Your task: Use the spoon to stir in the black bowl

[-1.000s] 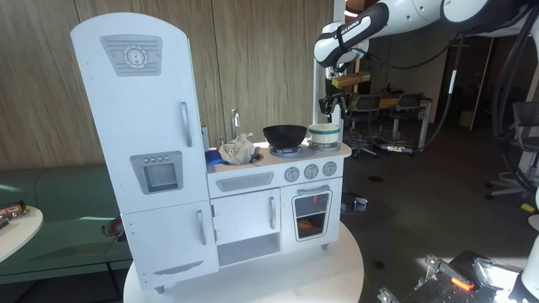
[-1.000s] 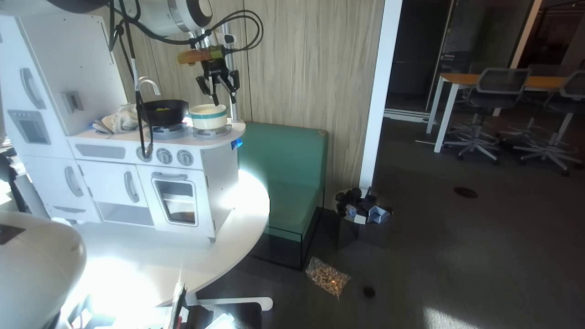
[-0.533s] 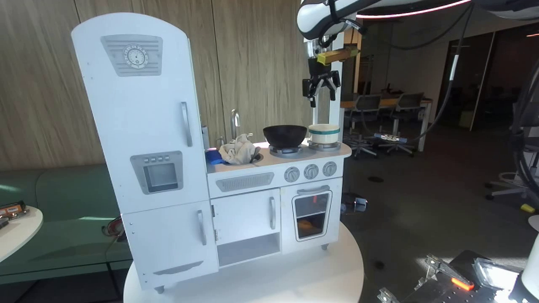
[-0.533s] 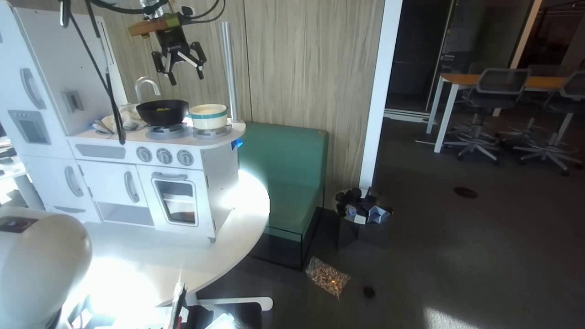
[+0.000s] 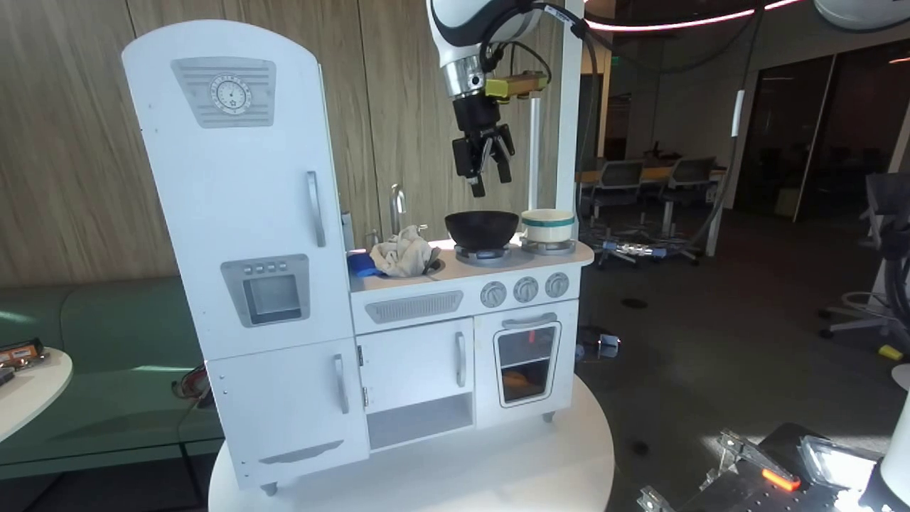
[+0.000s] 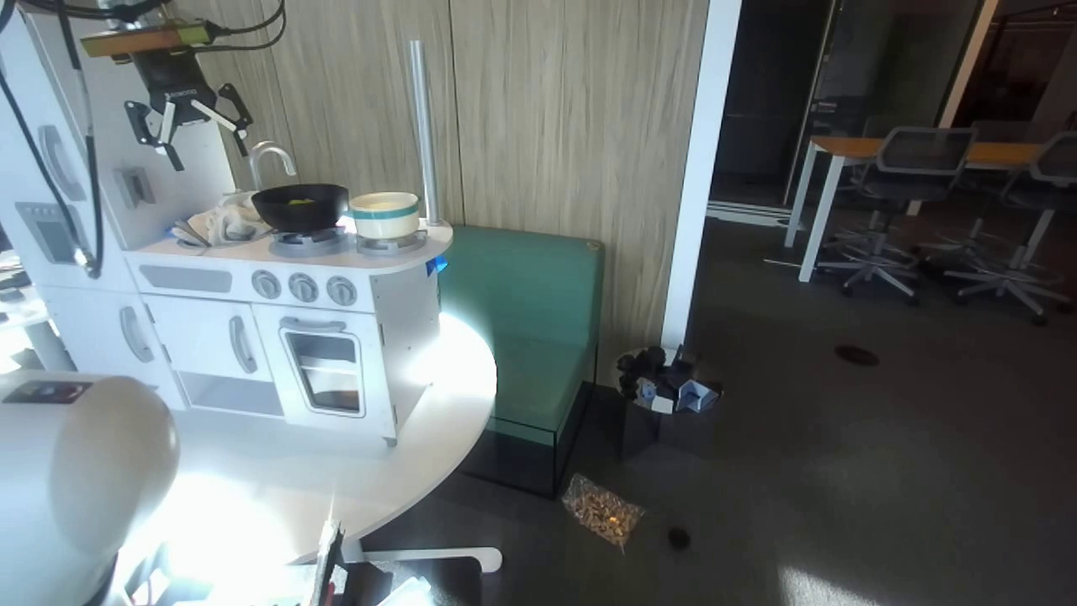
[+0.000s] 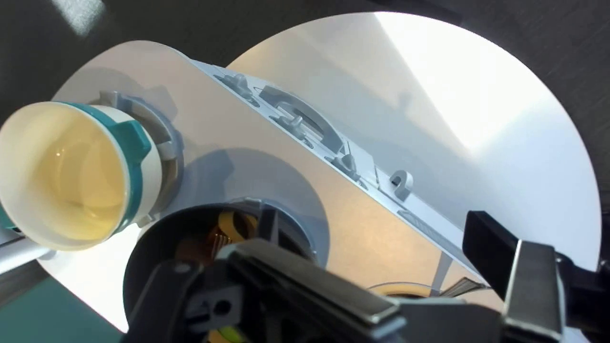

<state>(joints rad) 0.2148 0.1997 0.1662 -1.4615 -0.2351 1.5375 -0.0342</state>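
You have one gripper (image 5: 490, 183) aloft, jaws wide apart, empty. Your toy kitchen (image 5: 412, 366) carries one black bowl (image 5: 482, 230), one white pot (image 5: 547, 231), one faucet (image 5: 395, 210), one crumpled cloth (image 5: 402, 254), three knobs (image 5: 525, 289).

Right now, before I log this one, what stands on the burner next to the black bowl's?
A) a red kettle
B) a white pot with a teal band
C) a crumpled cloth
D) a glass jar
B: in both exterior views the teal-banded white pot stands on the burner beside the black bowl.
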